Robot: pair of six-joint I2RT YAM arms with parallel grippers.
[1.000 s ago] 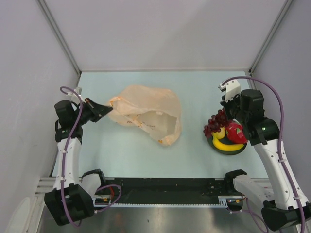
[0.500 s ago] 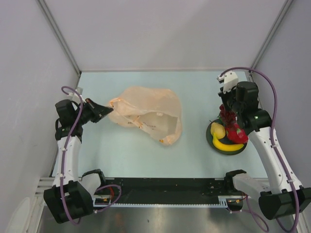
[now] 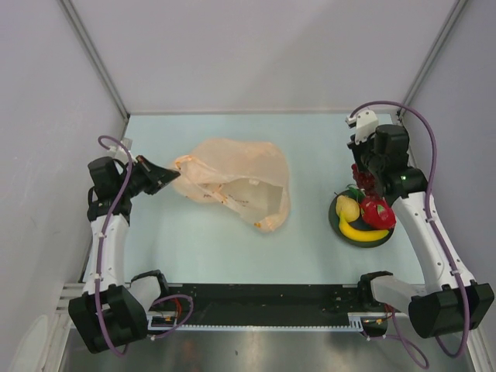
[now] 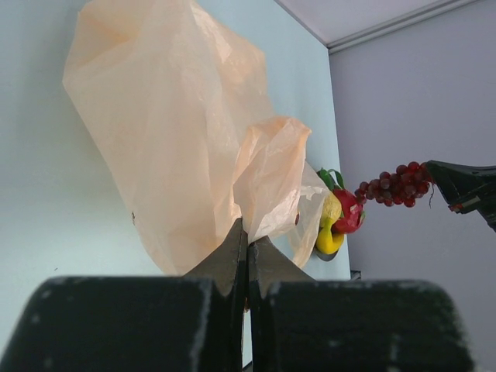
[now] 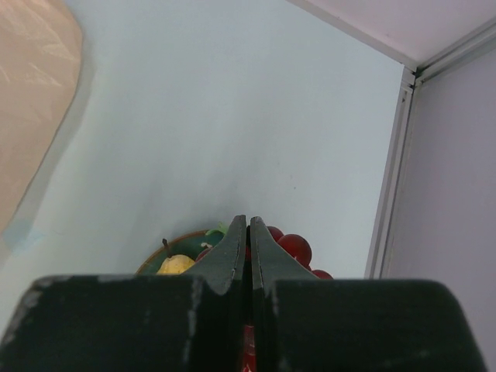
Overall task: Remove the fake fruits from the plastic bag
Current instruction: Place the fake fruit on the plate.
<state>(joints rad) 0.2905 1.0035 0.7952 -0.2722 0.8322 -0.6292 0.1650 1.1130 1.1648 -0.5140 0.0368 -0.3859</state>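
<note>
The left gripper (image 3: 170, 177) pinches the bag (image 3: 232, 182) at middle left, and the right gripper (image 3: 363, 173) pinches grapes (image 4: 391, 184) above the plate (image 3: 335, 219).

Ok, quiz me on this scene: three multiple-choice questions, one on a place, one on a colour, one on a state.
1. Where is the banana? A in the plastic bag B on bare table C on the plate
2. The grapes are: A dark red B green C yellow
3. The left gripper is: A open B shut on the plastic bag C out of view
Key: C, it lies on the plate; A, a dark red bunch hangs from the right gripper; B, its fingers pinch the bag's edge.
</note>
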